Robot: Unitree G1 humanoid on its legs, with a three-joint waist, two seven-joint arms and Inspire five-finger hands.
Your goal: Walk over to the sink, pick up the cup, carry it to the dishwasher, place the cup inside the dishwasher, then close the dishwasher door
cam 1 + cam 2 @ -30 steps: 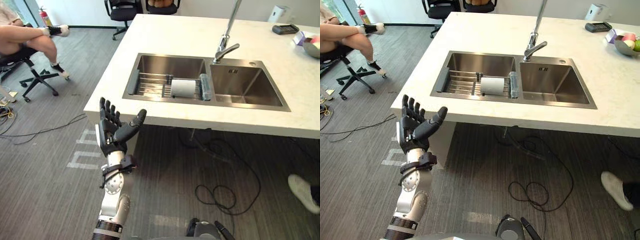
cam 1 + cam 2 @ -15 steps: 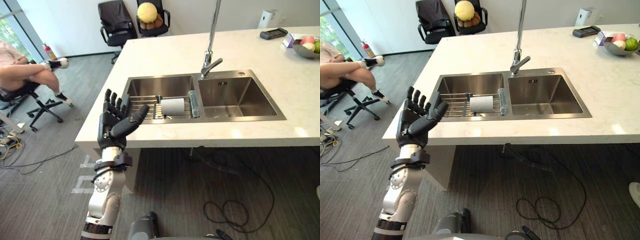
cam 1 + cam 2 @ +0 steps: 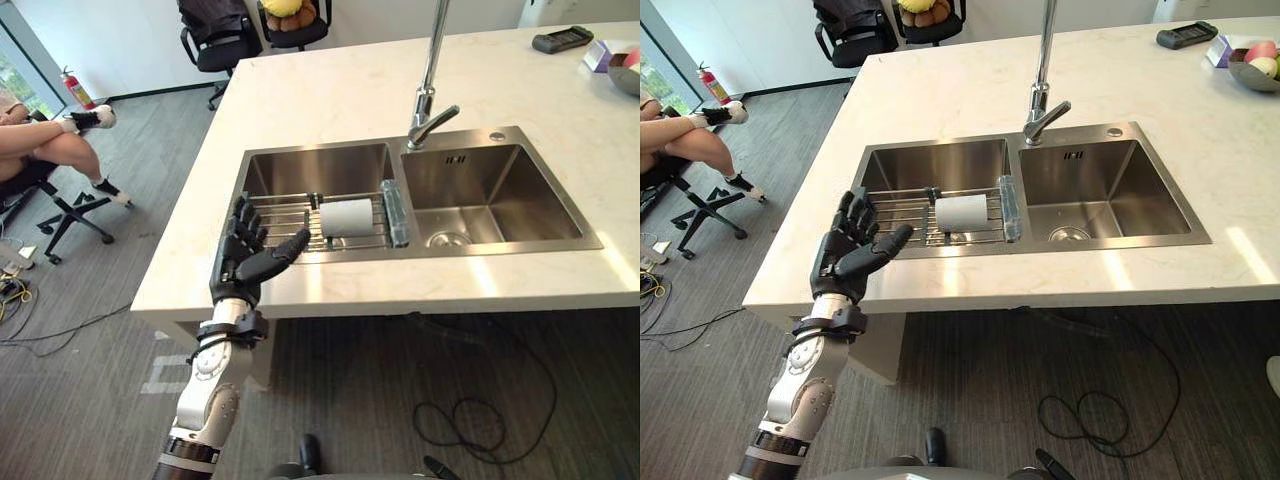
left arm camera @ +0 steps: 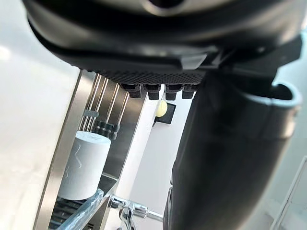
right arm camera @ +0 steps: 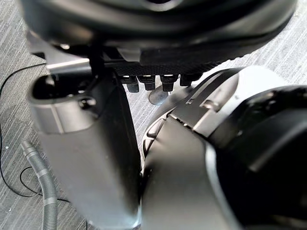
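My left robot hand (image 3: 240, 262) is released, fingers spread, held up at the front edge of the counter (image 3: 330, 100) by the left basin of the sink (image 3: 520, 232). The cup (image 3: 346, 217) lies sideways on the rack (image 3: 280, 213) in that basin, untouched. My right robot hand (image 5: 158, 33) hangs relaxed above the floor (image 5: 19, 43).

white cup (image 3: 345, 216) is lying on its side, its axis running left to right, and is resting on a wire rack (image 3: 278, 214) in the left basin of the double stainless-steel sink (image 3: 470, 248) sunk into the pale surface (image 3: 320, 100).
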